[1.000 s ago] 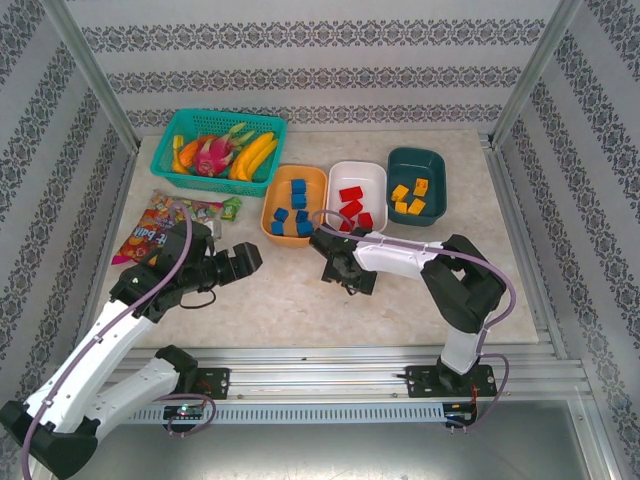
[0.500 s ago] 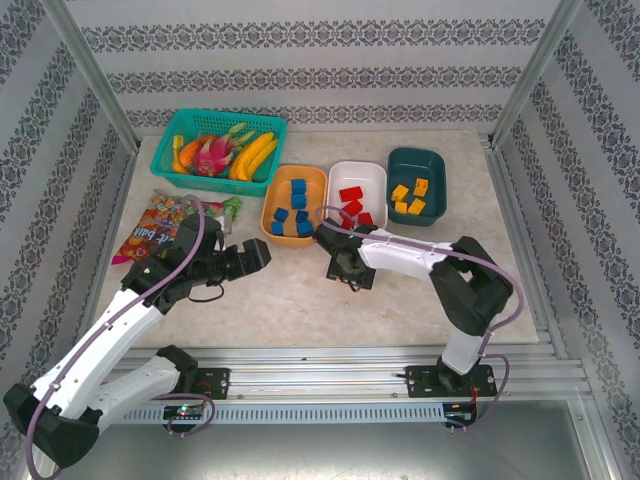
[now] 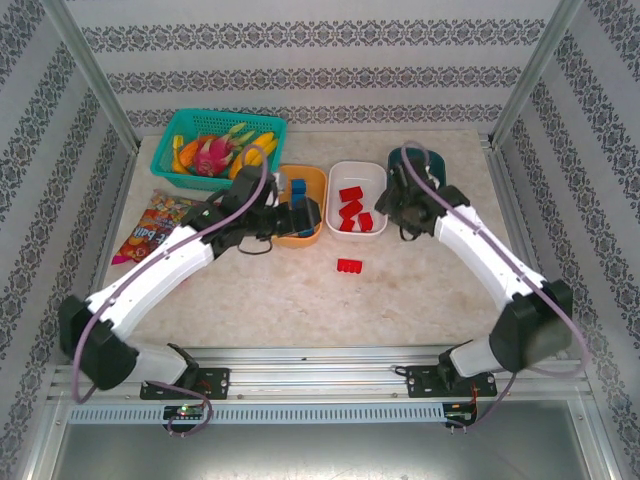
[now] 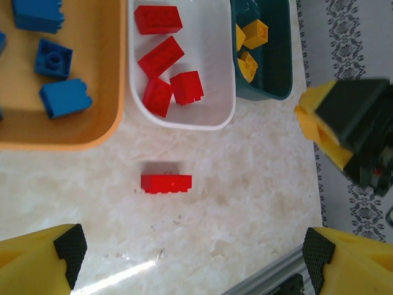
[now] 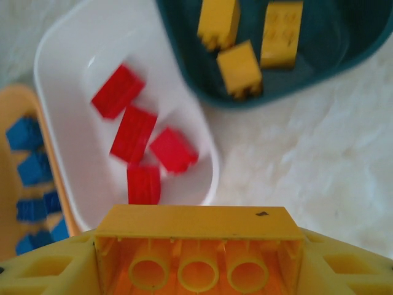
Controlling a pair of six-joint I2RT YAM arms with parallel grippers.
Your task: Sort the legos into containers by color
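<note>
Now, right gripper: we clamp a yellow brick by its ends, hollow underside toward the wrist camera, just right of the white tray.
Why held: we judge it bound for the teal tray, right of the white tray, where the other yellows lie.
Left gripper: jaws wide and empty, hovering just left of the white tray.
Red brick: small, long and bright red, lying flat on the table near the white tray's front edge, unsorted.

Three trays are counted. Five red bricks are counted, four inside the white tray. Four yellow bricks are seen.
</note>
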